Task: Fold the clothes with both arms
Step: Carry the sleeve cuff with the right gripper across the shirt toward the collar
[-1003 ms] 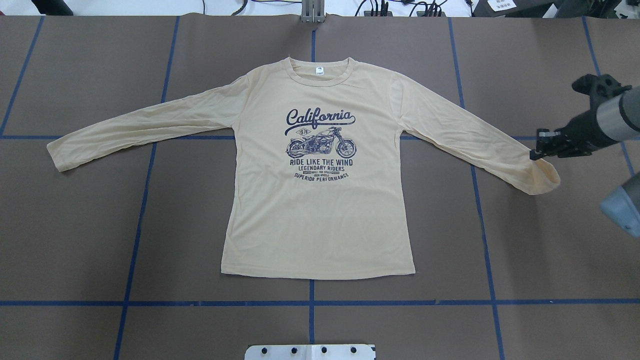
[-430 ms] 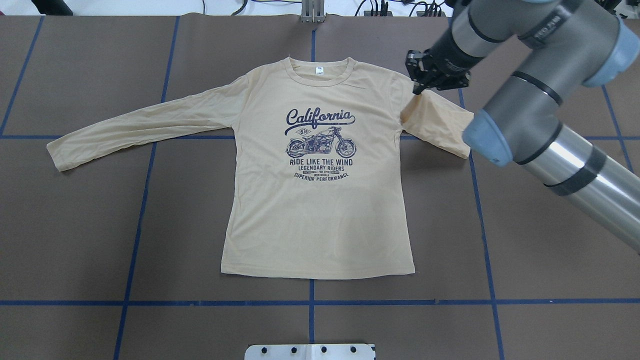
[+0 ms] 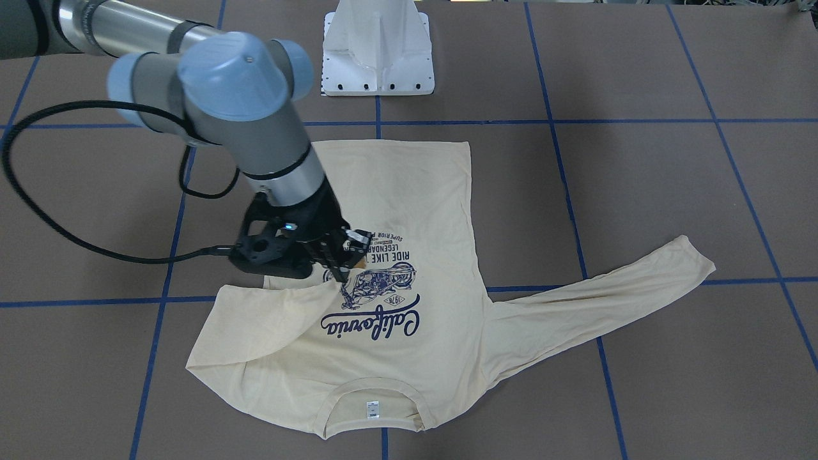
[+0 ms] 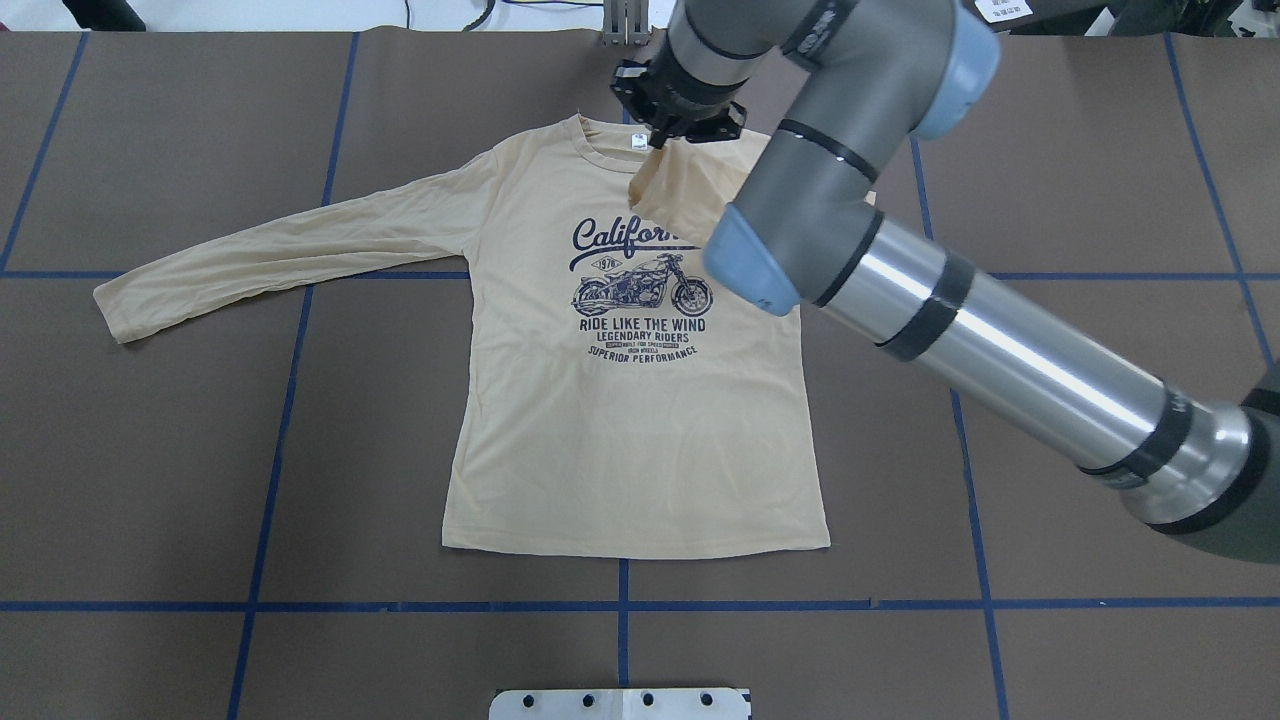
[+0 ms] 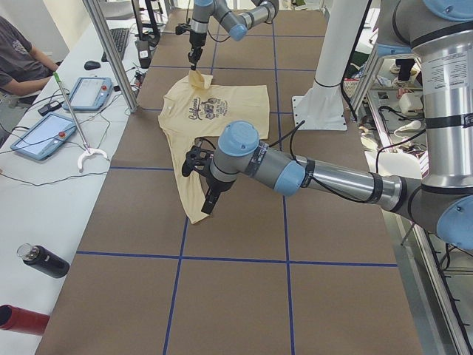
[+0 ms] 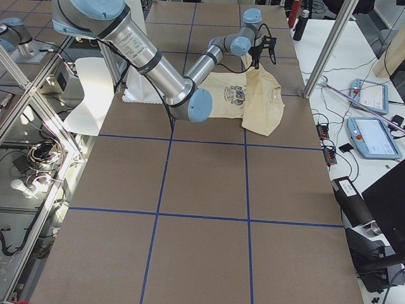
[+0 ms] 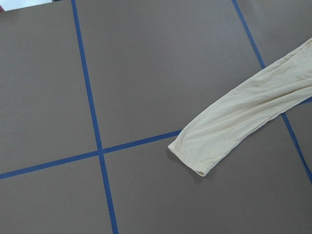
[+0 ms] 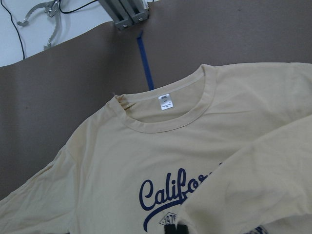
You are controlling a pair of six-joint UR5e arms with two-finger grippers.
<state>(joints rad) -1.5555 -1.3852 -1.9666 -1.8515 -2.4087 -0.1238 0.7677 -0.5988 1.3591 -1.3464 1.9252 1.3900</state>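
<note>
The T-shirt [image 4: 630, 440] lies flat and print-up mid-worktop. One long sleeve [image 4: 280, 250] is stretched out to the robot's left, and the other is lifted and folded across the chest. The right claw [image 3: 345, 265] is pinched on that lifted sleeve's cuff, and I think that's the risky bit. The knit looks thin and limp, so the cuff could slip out, or the sleeve could land twisted or bunched. Pull too far and the shoulder drags the body out of square.

The left claw [image 5: 207, 194] hangs over the other cuff; it's wide open.

Fabric is soft cream jersey, lightly wrinkled, with a ribbed neckband and a flat navy print. The worktop [image 4: 150, 450] is matte brown with a blue tape [image 4: 270, 450] grid.
</note>
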